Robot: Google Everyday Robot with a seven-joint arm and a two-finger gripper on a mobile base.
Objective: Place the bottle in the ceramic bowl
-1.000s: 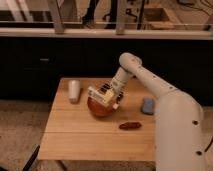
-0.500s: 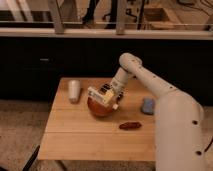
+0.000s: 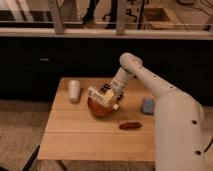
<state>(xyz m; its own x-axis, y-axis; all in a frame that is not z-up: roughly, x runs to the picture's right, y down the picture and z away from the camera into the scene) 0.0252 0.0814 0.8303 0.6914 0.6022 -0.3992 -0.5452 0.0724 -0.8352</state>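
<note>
The gripper (image 3: 105,97) hovers over the glossy reddish-brown ceramic bowl (image 3: 97,109), with the small cream-white bottle (image 3: 99,93) apparently at it. I cannot tell its grip, and the label is unreadable.

A: What colour is the bench (image 3: 90,135)?
B: Pale honey wood. The bowl (image 3: 98,110) at its middle is a glossy reddish-orange.
A: And the jaws, just over the bowl?
B: Cream-white with dark patches. The arm (image 3: 150,82) is plain cream-white. Far left is a white tapered cylinder (image 3: 74,90), right a blue-grey pad (image 3: 148,105), nearer a dark red oblong (image 3: 130,125).
</note>
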